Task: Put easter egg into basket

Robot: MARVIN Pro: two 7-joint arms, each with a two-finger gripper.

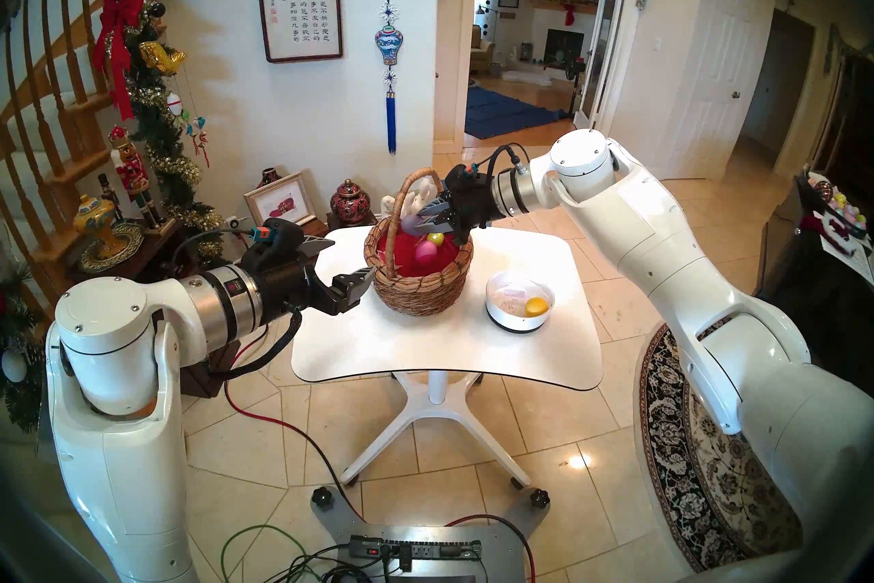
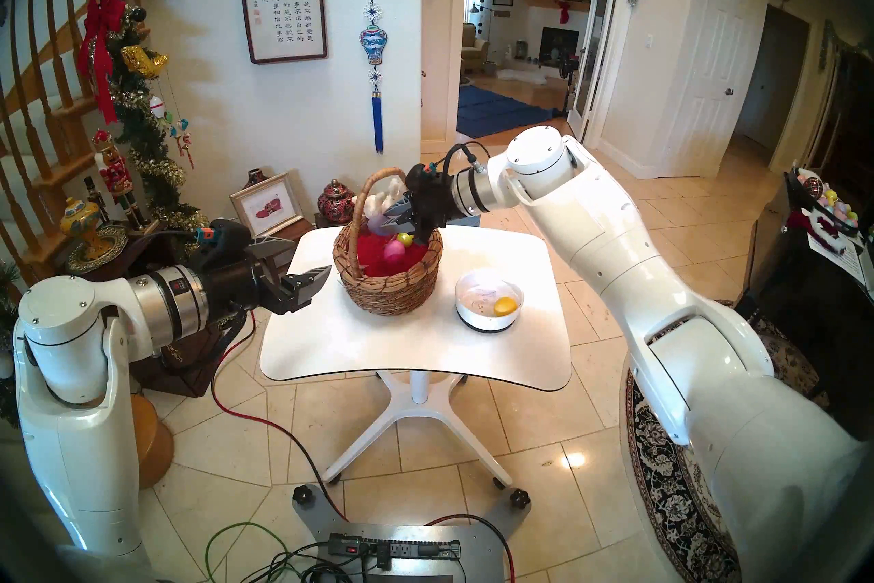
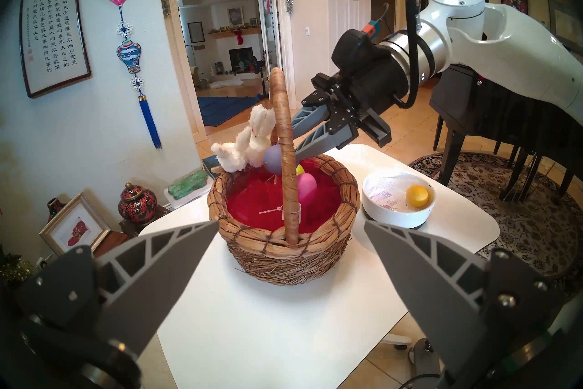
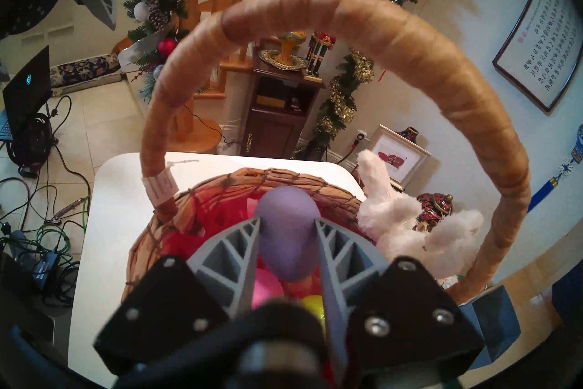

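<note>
R wrist cam shows right gripper (image 4: 287,222) clamping purple egg (image 4: 285,236), over basket (image 4: 148,240); left gripper (image 3: 291,229) open.

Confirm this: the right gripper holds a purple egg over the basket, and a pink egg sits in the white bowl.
One thing is wrong: the egg in the white bowl is yellow, not pink, as the left wrist view shows. The pink egg lies in the basket. The right gripper does hold the purple egg over the basket.
</note>
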